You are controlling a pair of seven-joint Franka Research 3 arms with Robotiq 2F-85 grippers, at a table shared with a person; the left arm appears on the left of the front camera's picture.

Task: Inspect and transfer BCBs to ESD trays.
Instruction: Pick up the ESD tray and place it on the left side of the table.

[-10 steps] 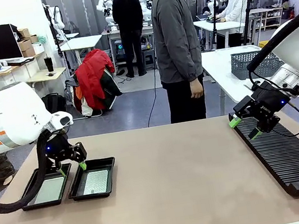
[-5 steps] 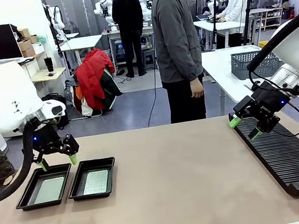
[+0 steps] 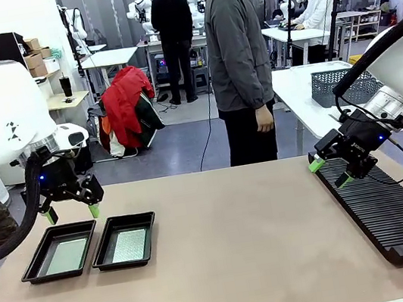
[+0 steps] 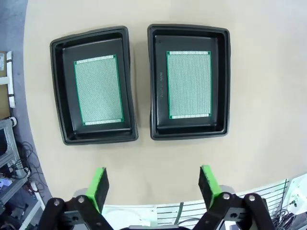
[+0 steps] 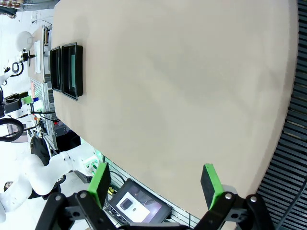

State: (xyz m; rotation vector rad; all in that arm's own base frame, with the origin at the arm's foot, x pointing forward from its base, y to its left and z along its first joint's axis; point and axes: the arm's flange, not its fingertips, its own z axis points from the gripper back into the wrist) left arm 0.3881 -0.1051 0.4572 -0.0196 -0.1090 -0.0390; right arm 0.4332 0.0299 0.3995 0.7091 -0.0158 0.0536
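Note:
Two black ESD trays sit side by side at the table's left front, one (image 3: 59, 252) to the left of the other (image 3: 126, 242). Each holds a pale green BCB lying flat: one board (image 4: 98, 89) in the left tray (image 4: 60, 96), one board (image 4: 188, 84) in the right tray (image 4: 223, 86). My left gripper (image 3: 71, 213) hangs open above the trays, nothing between its fingers (image 4: 99, 187). My right gripper (image 3: 331, 172) stands open over the far end of the black rack, empty. The trays (image 5: 68, 68) appear far off in the right wrist view.
A long black ribbed rack (image 3: 387, 210) lies along the table's right side. A person in a grey jacket (image 3: 235, 46) stands at the far edge with a hand hanging down. The tan tabletop (image 3: 239, 244) stretches between trays and rack.
My left gripper has risen from the left tray and drawn back, open and empty, leaving a board lying in that tray. The right arm has not moved.

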